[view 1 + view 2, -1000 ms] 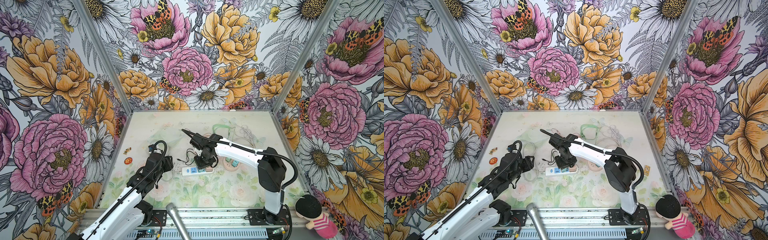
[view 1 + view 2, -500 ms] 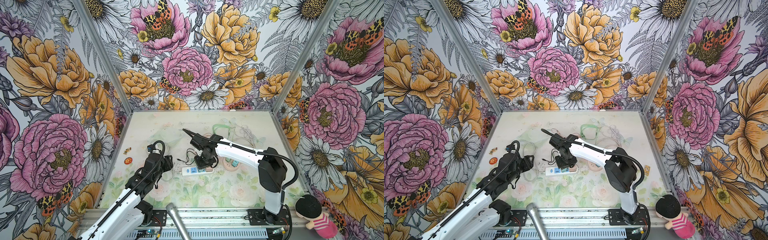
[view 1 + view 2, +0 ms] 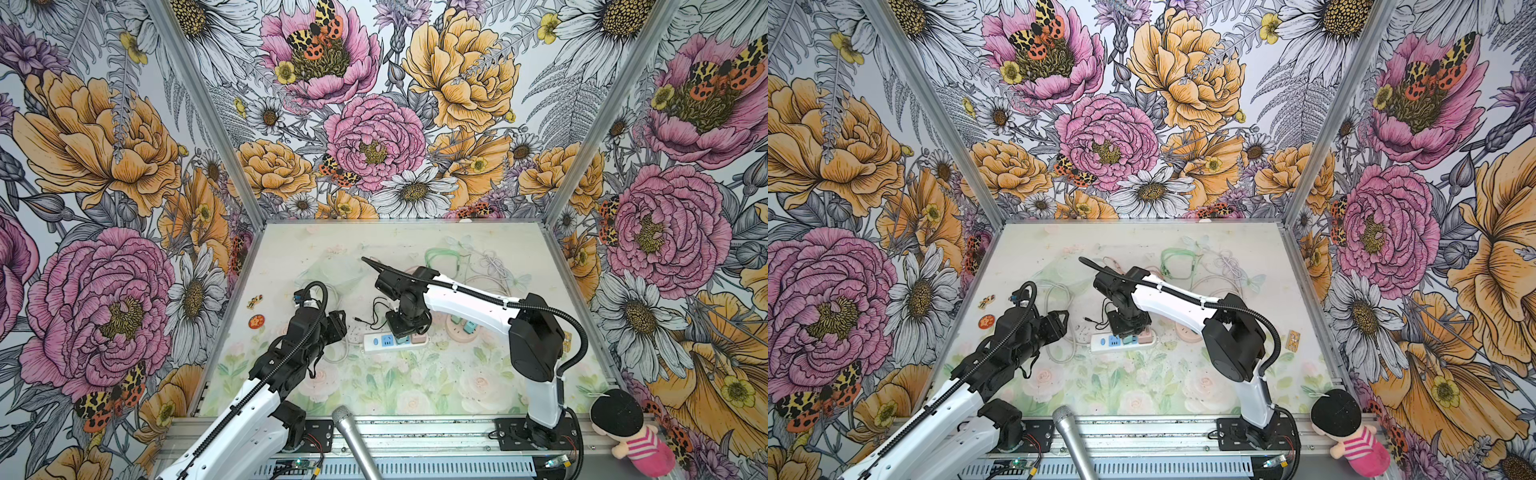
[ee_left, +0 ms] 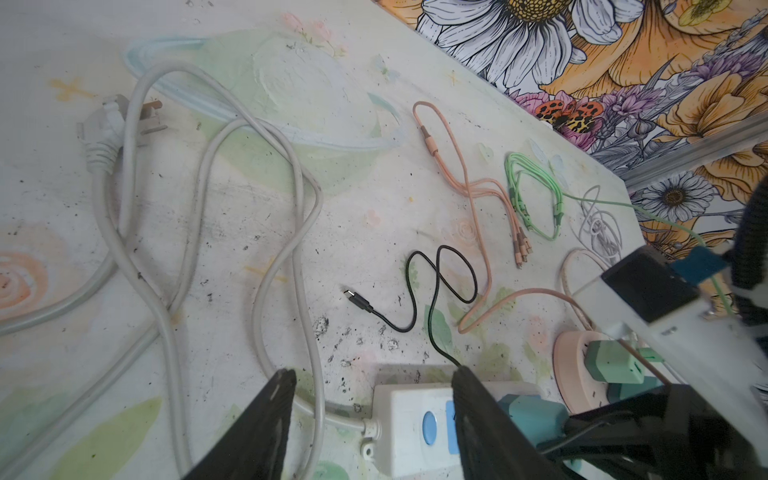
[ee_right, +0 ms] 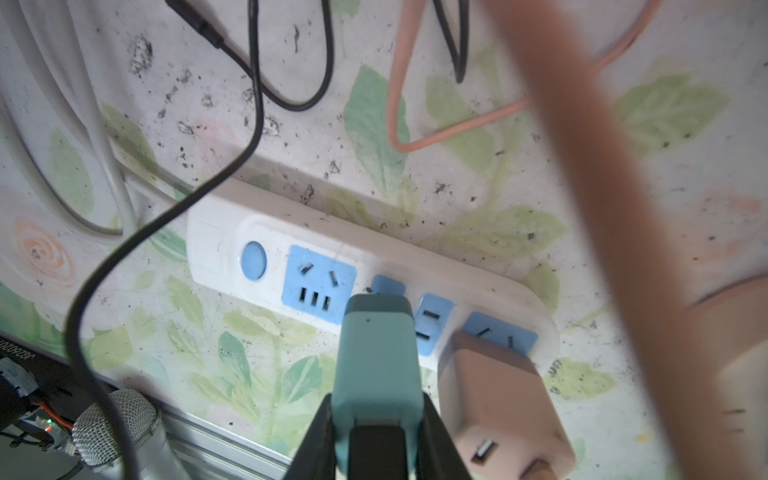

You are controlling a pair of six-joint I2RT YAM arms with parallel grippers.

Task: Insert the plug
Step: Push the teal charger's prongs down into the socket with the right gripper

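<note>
Floral-printed tabletop (image 3: 374,395) bears a white plastic power strip (image 5: 220,232) straight beyond the fingers of the right gripper (image 5: 378,411), which clamp a teal rectangular plastic plug (image 5: 376,353), long axis aimed at a blue socket (image 5: 388,286), while the left gripper (image 4: 374,374) gapes wide, empty.

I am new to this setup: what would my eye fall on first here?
The loud floral wallpaper covers all three walls. At mid-table the right gripper is shut on a teal plug standing at a socket of the white power strip, beside a pink plug. The left gripper hovers open at the strip's switch end.
</note>
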